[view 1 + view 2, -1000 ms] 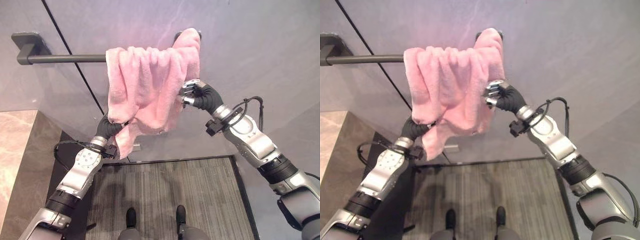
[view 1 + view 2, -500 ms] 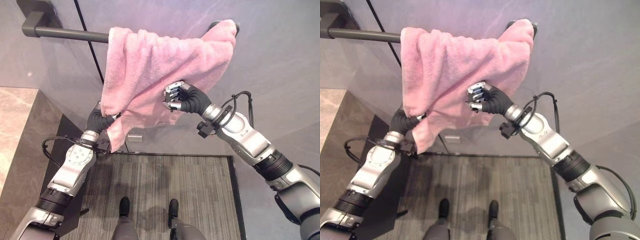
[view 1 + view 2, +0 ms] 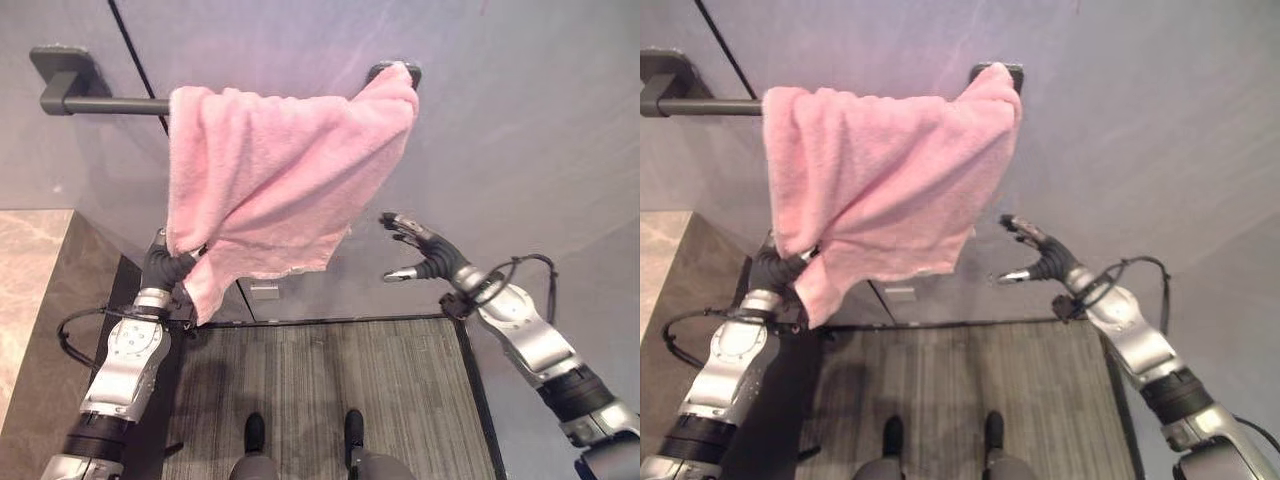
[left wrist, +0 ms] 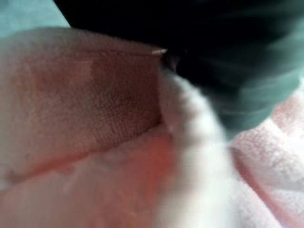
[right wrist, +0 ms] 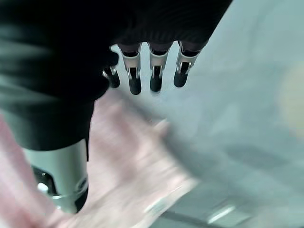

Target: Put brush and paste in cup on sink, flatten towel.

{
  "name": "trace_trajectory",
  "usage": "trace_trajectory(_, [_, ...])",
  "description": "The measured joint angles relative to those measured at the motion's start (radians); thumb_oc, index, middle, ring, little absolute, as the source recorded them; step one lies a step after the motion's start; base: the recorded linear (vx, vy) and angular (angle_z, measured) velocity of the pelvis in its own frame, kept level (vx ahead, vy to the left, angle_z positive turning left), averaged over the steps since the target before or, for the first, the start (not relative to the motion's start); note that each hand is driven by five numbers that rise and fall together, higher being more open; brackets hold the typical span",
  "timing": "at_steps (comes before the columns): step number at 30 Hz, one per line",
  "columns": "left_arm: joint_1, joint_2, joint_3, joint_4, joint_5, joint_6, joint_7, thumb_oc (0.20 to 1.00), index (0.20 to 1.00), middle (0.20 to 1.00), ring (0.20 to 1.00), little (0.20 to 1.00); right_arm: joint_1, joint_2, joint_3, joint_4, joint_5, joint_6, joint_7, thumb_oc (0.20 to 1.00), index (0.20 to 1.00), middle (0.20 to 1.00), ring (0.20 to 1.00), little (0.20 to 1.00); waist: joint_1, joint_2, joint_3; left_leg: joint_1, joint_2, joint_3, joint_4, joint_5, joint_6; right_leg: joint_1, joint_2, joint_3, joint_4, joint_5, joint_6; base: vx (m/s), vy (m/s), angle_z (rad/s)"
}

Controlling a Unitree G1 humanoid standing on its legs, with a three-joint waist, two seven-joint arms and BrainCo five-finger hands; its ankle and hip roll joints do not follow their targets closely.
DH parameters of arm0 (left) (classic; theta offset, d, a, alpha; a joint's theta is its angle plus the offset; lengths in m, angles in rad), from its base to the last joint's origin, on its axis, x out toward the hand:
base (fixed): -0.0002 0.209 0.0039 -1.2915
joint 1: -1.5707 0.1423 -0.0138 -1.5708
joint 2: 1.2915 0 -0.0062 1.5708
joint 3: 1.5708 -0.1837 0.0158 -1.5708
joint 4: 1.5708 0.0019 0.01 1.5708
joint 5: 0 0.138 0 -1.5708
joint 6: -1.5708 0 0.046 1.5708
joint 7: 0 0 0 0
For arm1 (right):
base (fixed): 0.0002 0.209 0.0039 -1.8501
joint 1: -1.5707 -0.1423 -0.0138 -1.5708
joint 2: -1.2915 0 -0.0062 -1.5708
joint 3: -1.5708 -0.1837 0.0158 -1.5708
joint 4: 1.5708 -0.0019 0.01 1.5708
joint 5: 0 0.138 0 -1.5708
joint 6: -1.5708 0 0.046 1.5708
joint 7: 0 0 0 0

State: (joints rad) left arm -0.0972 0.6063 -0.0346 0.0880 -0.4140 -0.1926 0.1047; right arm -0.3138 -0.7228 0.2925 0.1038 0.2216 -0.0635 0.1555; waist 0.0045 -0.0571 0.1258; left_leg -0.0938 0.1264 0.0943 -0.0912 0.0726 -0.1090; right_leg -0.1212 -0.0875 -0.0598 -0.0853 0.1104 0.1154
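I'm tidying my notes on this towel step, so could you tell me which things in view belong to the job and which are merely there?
Job:
- pink towel over the rail
- left hand, gripping the towel's lower corner
- right hand, open, off the towel
- towel rail

Merely there:
- marble counter
- floor mat

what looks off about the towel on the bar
The towel hangs askew on the bar: its lower edge slants, and the left hand grips the bunched lower corner. The right hand is open, off the cloth.
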Motion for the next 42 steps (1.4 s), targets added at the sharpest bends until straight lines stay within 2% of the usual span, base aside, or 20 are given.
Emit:
trace_trajectory(5, [0.011,-0.032,0.033,0.021,0.001,0.000,0.003,0.200,0.200,0.200,0.200,0.200,0.002,0.010,-0.034,0.043,-0.043,0.001,-0.033,1.000,1.000,1.000,1.000,1.000,-0.003,0.018,-0.013,0.004,0.003,0.001,0.000,-0.002,0.001,0.003,0.003,0.002,0.000,0.000,0.000,0.00,0.000,-0.01])
trace_trajectory(8, [0.014,-0.050,0.052,0.033,0.003,0.000,0.012,0.200,0.200,0.200,0.200,0.200,-0.015,0.049,-0.039,0.065,-0.049,0.002,-0.071,1.000,1.000,1.000,1.000,1.000,-0.002,0.024,-0.032,0.004,0.004,0.002,0.000,-0.003,0.002,0.003,0.004,0.002,0.000,0.000,0.000,0.00,0.000,0.00])
trace_trajectory(11, [0.013,-0.107,0.105,0.044,0.001,-0.005,0.053,0.200,0.200,0.200,0.200,0.200,-0.016,0.098,-0.037,0.064,-0.051,0.001,-0.096,1.000,1.000,1.000,1.000,1.000,0.000,0.022,-0.047,0.002,0.005,0.000,0.000,-0.002,0.001,0.002,0.005,0.001,0.000,0.000,0.000,0.00,0.000,0.00])
trace_trajectory(15, [0.013,-0.113,0.104,0.048,-0.019,-0.017,0.087,0.200,0.200,0.200,0.200,0.200,-0.046,0.122,-0.036,0.092,-0.050,-0.002,-0.136,1.000,1.000,1.000,1.000,1.000,0.008,0.015,-0.057,-0.010,0.004,-0.007,0.000,-0.001,0.000,-0.006,0.004,-0.004,0.000,-0.001,0.000,-0.02,0.003,0.05])
trace_trajectory(18, [0.004,-0.103,0.082,0.053,-0.020,-0.020,0.088,0.200,0.200,0.200,0.200,0.200,-0.229,0.130,0.026,0.236,-0.046,-0.005,-0.182,1.000,1.000,1.000,1.000,1.000,0.025,0.009,-0.060,-0.033,0.002,-0.009,0.000,0.004,-0.001,-0.027,0.003,-0.006,0.000,0.005,-0.002,-0.07,0.018,0.01])
trace_trajectory(21, [-0.022,-0.096,0.055,0.053,-0.022,-0.024,0.088,0.200,0.200,0.200,0.200,0.200,-0.430,0.081,0.079,0.392,-0.049,-0.004,-0.226,1.000,1.000,1.000,1.000,1.000,0.051,0.008,-0.060,-0.070,0.002,-0.009,0.000,0.016,-0.001,-0.067,0.004,-0.005,0.000,0.015,-0.004,-0.04,0.012,-0.02])
trace_trajectory(24, [-0.053,-0.090,0.021,0.056,-0.057,-0.028,0.088,0.200,0.200,0.200,0.200,0.200,-0.490,0.079,0.115,0.434,0.003,-0.020,-0.257,1.000,1.000,1.000,1.000,1.000,0.044,-0.009,-0.036,-0.105,0.006,-0.007,0.000,0.024,0.001,-0.104,0.004,-0.003,0.000,0.020,-0.004,0.04,0.017,-0.02])
trace_trajectory(27, [-0.059,-0.090,0.015,0.057,-0.059,-0.028,0.088,0.200,0.200,0.200,0.200,0.200,-0.492,0.082,0.113,0.428,0.063,-0.020,-0.262,1.000,1.000,1.000,1.000,1.000,0.045,-0.006,-0.028,-0.116,0.010,-0.015,0.000,0.026,-0.002,-0.111,0.005,-0.005,-0.001,0.020,-0.006,0.02,0.004,0.03])
trace_trajectory(30, [-0.060,-0.090,0.014,0.057,-0.060,-0.028,0.087,0.200,0.200,0.200,0.200,0.200,-0.491,0.099,0.113,0.389,0.158,-0.021,-0.261,1.000,1.000,1.000,1.000,1.000,0.038,-0.001,-0.016,-0.120,0.011,-0.009,0.000,0.028,0.000,-0.119,0.009,-0.003,-0.001,0.024,-0.005,0.02,0.003,-0.05])
trace_trajectory(32, [-0.060,-0.091,0.013,0.057,-0.060,-0.030,0.086,0.266,0.266,0.266,0.266,0.266,-0.491,0.112,0.114,0.366,0.201,-0.020,-0.252,1.000,1.000,1.000,1.000,1.000,0.038,0.002,-0.006,-0.121,0.018,-0.007,0.000,0.031,-0.006,-0.120,0.019,-0.003,-0.001,0.024,-0.006,0.03,0.004,-0.05])
trace_trajectory(33, [-0.059,-0.094,0.007,0.057,-0.061,-0.039,0.084,0.256,0.256,0.256,0.256,0.256,-0.491,0.124,0.117,0.347,0.247,-0.018,-0.238,1.000,1.000,1.000,1.000,1.000,0.040,0.001,0.002,-0.122,0.021,-0.008,0.000,0.030,-0.005,-0.121,0.018,-0.004,-0.001,0.023,-0.008,0.02,0.008,0.03])
trace_trajectory(35, [-0.071,-0.097,-0.029,0.046,-0.088,-0.047,0.067,0.263,0.263,0.263,0.263,0.263,-0.498,0.127,0.207,0.194,0.357,-0.017,-0.180,1.000,1.000,1.000,1.000,1.000,0.046,0.006,0.011,-0.143,0.022,-0.021,0.000,0.033,-0.008,-0.137,0.020,-0.010,0.000,0.024,-0.010,0.01,0.002,0.14])
trace_trajectory(36, [-0.092,-0.100,-0.050,0.047,-0.089,-0.046,0.061,0.266,0.266,0.266,0.266,0.266,-0.514,0.149,0.267,0.164,0.401,-0.018,-0.130,1.000,1.000,1.000,1.000,1.000,0.058,0.006,0.012,-0.148,0.021,-0.029,0.000,0.038,-0.015,-0.137,0.020,-0.016,0.000,0.024,-0.013,0.02,-0.001,0.19])
trace_trajectory(38, [-0.099,-0.100,-0.058,0.044,-0.089,-0.046,0.051,0.253,0.253,0.253,0.253,0.253,-0.532,0.149,0.322,0.140,0.439,-0.007,-0.093,1.000,1.000,1.000,1.000,1.000,0.070,0.004,0.013,-0.150,0.016,-0.032,0.001,0.038,-0.015,-0.135,0.019,-0.024,0.000,0.027,-0.016,0.02,-0.006,0.14])
trace_trajectory(40, [-0.101,-0.098,-0.056,0.029,-0.090,-0.045,0.042,0.235,0.235,0.235,0.235,0.235,-0.562,0.135,0.351,0.132,0.479,0.002,-0.058,1.000,1.000,1.000,1.000,1.000,0.084,-0.006,0.019,-0.147,0.010,-0.034,0.001,0.038,-0.014,-0.129,0.012,-0.026,0.000,0.027,-0.016,0.01,-0.005,0.09])
trace_trajectory(41, [-0.099,-0.097,-0.056,0.018,-0.090,-0.045,0.036,0.228,0.228,0.228,0.228,0.228,-0.599,0.116,0.381,0.113,0.503,0.004,-0.030,1.000,1.000,1.000,1.000,1.000,0.092,-0.026,0.029,-0.129,0.006,-0.031,0.001,0.037,-0.013,-0.111,0.008,-0.026,0.000,0.022,-0.010,0.00,0.002,0.06])
trace_trajectory(42, [-0.101,-0.097,-0.057,0.018,-0.090,-0.044,0.034,0.219,0.219,0.219,0.219,0.219,-0.607,0.116,0.384,0.108,0.511,0.004,-0.023,1.000,1.000,1.000,1.000,1.000,0.092,-0.029,0.031,-0.127,0.006,-0.031,0.001,0.036,-0.013,-0.108,0.008,-0.026,0.000,0.021,-0.010,0.00,0.009,0.04])
